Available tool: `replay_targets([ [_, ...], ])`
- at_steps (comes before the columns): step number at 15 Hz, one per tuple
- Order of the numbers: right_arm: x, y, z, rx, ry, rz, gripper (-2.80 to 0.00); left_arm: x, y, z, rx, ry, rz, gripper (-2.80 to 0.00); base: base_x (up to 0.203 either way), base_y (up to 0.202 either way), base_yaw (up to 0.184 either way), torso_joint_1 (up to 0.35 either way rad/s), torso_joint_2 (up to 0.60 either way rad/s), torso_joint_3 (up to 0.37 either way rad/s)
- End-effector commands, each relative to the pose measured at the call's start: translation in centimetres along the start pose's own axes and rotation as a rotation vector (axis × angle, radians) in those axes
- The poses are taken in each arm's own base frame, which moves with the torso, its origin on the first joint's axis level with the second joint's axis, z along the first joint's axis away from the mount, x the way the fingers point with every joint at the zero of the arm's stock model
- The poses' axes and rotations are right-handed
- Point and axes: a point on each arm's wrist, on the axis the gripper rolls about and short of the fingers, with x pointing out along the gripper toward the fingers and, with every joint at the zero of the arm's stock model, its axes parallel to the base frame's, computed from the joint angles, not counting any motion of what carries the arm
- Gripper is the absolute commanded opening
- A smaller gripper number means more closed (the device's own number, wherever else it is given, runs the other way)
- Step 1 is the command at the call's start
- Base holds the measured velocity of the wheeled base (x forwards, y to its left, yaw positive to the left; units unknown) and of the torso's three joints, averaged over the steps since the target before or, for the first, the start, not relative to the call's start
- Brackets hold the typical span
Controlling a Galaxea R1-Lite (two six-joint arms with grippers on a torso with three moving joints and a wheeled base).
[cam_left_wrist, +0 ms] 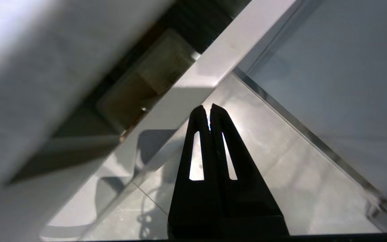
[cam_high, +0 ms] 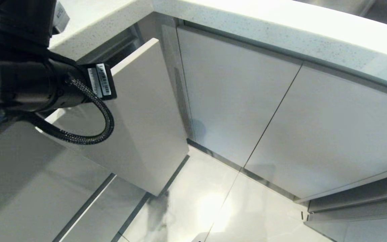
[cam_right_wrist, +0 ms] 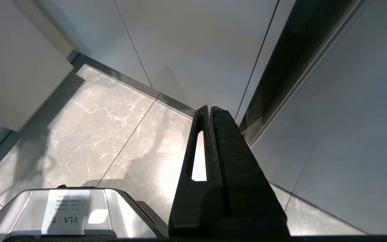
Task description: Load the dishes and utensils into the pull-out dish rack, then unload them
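Counter [cam_high: 281, 23]: pale speckled top running above the closed cabinet fronts [cam_high: 233, 101].
Pull-out dish rack [cam_high: 143, 111]: tall pale front panel standing out from the cabinets, part-way open; contents hidden.
Left tool [cam_left_wrist: 209, 108]: pressed together, empty, beside the panel's edge, above the floor [cam_left_wrist: 281, 161].
Right tool [cam_right_wrist: 210, 109]: closed, empty, low over the floor.

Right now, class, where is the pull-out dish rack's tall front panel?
In the head view the front panel juts out left of centre, beneath the countertop, beside the left arm.
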Motion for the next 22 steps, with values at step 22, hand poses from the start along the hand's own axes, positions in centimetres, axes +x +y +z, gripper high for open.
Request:
replay_targets([
  [22, 0.0, 0.0, 0.0, 0.000, -0.003, 0.000, -2.80, -12.6, 14.7, 1.8, 0.054, -0.464, -0.468, -2.80, 0.000, 0.000, 0.000, 0.000, 0.00, 0.000],
])
